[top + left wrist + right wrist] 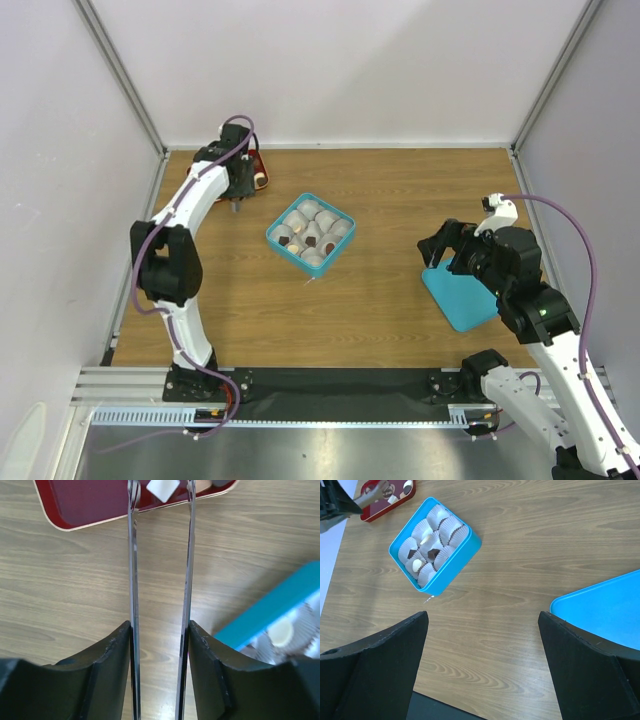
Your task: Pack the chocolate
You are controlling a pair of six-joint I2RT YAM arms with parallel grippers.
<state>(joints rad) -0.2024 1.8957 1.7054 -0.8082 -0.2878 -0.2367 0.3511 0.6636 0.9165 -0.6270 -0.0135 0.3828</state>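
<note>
Left gripper (161,486): thin blades stood partly apart over tray (85,505). White piece (163,490) lay in tray below tips, not pinched. Top view hid most of tray behind left arm (200,190).

Right gripper (482,625): spread wide, nothing between, over table (520,555), just beside lid (605,610).

Right wrist and top views showed chocolate (432,554) clearly: dark and pale pieces sat in cups (451,527) inside box (455,562), mid-table. Left wrist view caught box corner and part of tray with pieces.

1 teal box (457,562), 9 white paper cups (451,527) inside, at least 3 chocolates (434,554) visible, 1 teal lid (605,607), 1 red tray (85,500).
</note>
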